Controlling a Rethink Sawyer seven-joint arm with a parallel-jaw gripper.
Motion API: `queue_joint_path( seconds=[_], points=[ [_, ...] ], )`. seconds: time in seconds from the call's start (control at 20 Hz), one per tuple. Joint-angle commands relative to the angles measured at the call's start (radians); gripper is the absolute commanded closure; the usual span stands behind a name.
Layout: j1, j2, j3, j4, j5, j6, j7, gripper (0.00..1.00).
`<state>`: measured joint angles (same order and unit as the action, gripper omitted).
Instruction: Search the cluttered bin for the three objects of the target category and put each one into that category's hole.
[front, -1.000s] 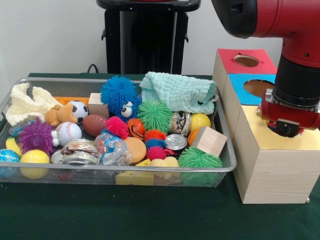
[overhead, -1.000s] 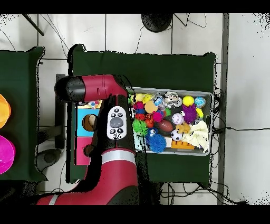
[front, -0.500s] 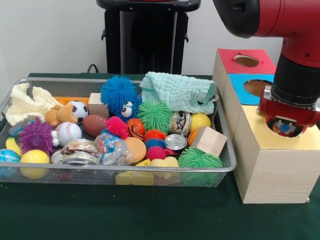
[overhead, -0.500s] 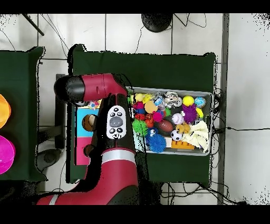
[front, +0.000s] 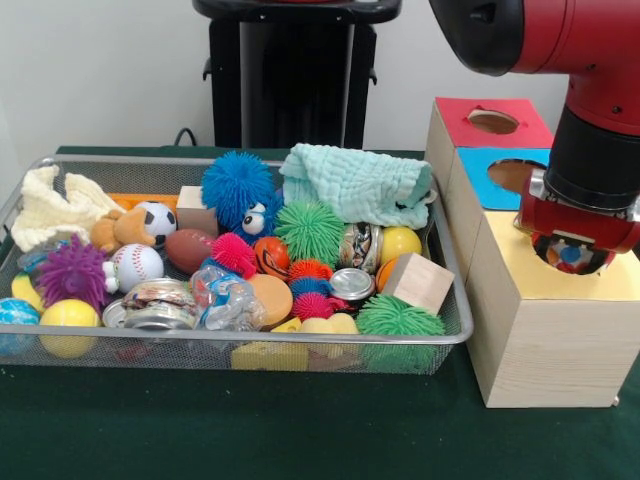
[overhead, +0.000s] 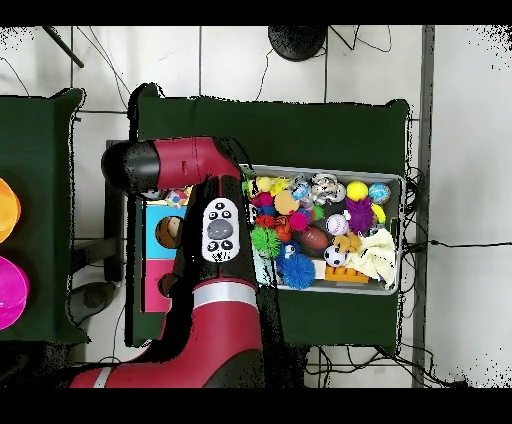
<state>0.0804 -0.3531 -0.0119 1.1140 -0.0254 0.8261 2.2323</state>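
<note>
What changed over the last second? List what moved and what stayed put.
The gripper stayed at the same height above the yellow-topped box, over the hole, which it mostly hides now. A small colourful thing now shows in the hole beneath it. It is not held. The bin and its toys stayed as they were.

hole (front: 572, 256): mostly hidden behind pincer (front: 570, 256) | pincer opening: cannot tell | arm cut off at top
</note>
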Motion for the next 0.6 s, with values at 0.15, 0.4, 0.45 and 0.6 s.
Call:
queue_joint_path(
  seconds=[0.15,0.4,0.45,0.6],
  points=[
    [-0.029,0.01,0.108,-0.083,-0.027,0.059,-0.107,0.0],
    [-0.037,0.003,0.117,-0.065,-0.029,0.093,-0.134,0.0],
    [-0.038,0.002,0.119,-0.062,-0.029,0.087,-0.134,0.0],
    [-0.042,0.005,0.125,-0.066,-0.028,0.085,-0.133,0.0]
  ],
)
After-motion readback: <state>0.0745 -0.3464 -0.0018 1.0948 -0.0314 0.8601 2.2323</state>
